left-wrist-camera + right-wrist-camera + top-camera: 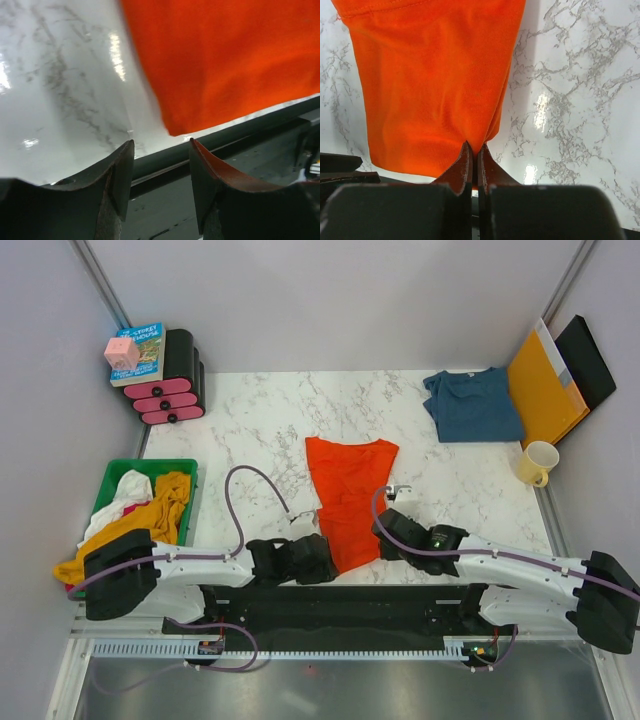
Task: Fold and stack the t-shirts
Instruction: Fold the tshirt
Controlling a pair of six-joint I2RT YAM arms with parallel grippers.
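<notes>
The orange-red t-shirt lies folded lengthwise into a long strip on the middle of the marble table. My right gripper is shut on its near right edge and pinches the cloth. My left gripper is open and empty at the table's near edge, just short of the shirt's near left corner. The dark teal-blue t-shirt lies loosely folded at the back right, far from both grippers.
A green bin with mustard-yellow and white garments stands at the left. A cream mug and an orange-yellow envelope are at the right edge. A book and pink-black holders stand at the back left.
</notes>
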